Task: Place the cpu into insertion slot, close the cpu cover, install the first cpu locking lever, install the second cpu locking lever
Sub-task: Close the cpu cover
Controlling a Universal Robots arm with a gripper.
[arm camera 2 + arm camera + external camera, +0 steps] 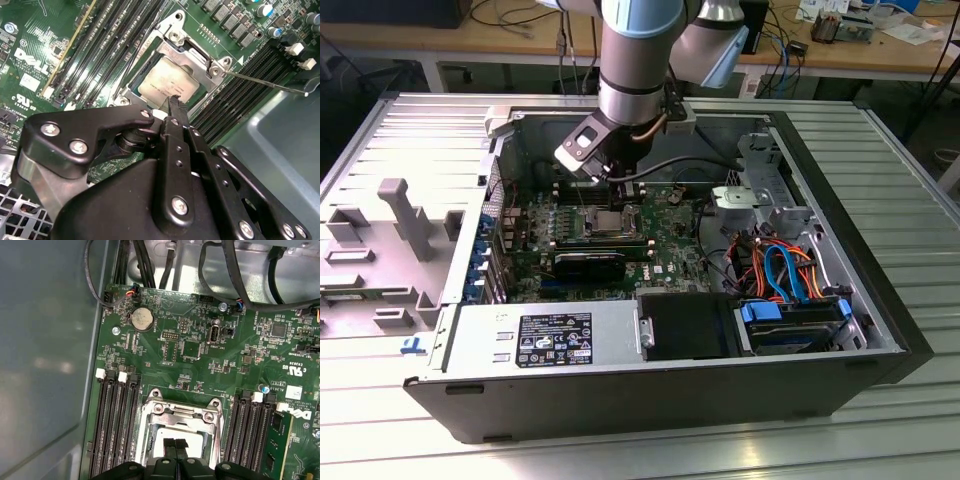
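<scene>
Gripper (173, 101), fingers together and holding nothing, points its tip at the cpu (165, 80), apparently touching its top. The cpu lies seated in the insertion slot (146, 437), and the cpu cover (192, 55) lies shut over the slot to hold the chip. A thin locking lever (265, 85) juts unlatched beside the slot. The arm (635, 60) stands near-vertical above the slot.
</scene>
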